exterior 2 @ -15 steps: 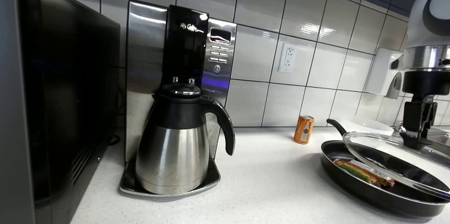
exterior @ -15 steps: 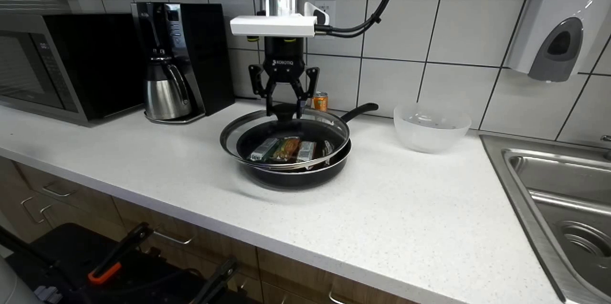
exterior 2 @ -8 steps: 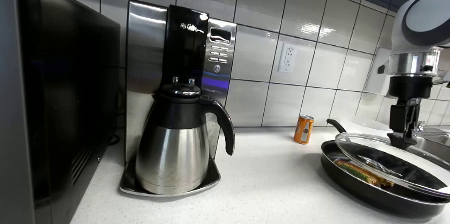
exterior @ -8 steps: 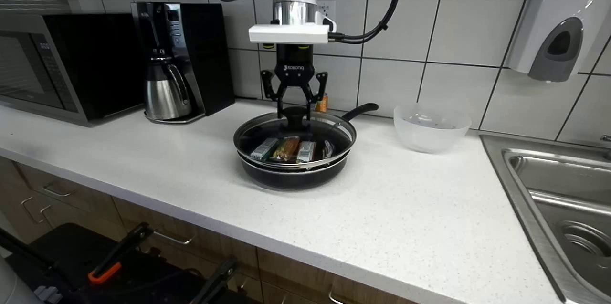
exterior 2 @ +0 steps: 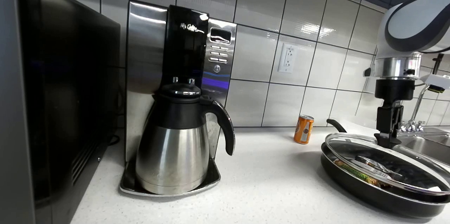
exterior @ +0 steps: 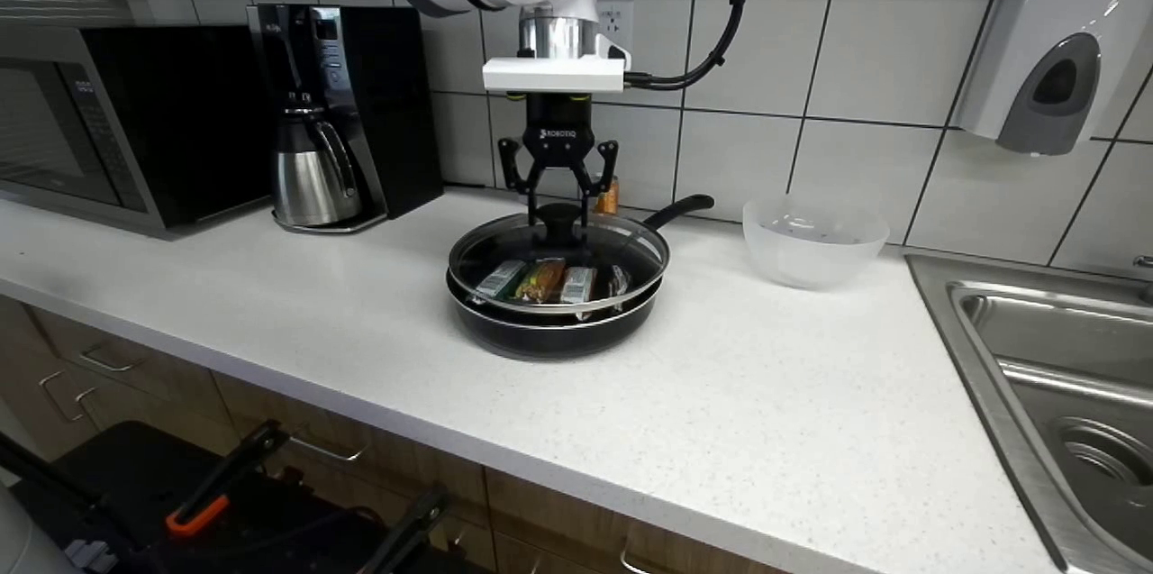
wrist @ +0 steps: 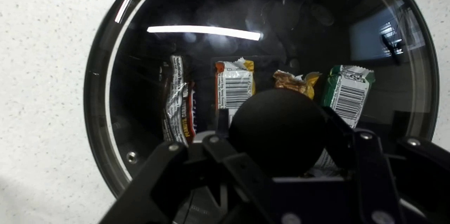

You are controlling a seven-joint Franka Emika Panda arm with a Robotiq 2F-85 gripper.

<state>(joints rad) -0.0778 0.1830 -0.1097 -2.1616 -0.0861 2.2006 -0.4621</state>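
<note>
Gripper is clamping on the knob of the glass lid, a finger bearing on either side. The lid is sitting over the frying pan; a gap is showing between the rims in front, and whether they are touching elsewhere I cannot tell.

Working it well, by judgement, left to right: matching the lid's left edge to the pan's; keeping the knob upright, the hold steady; watching the right edge for overhang; spreading the fingers only while the rim is bearing all round.

Counting, left to right: one microwave; one carafe standing on one coffee maker; one pan, one lid, four wrapped bars lying side by side beneath the glass; one orange can standing behind the pan; one outlet showing higher up; one frosted bowl; one sink running out of view; one soap dispenser hanging above.
</note>
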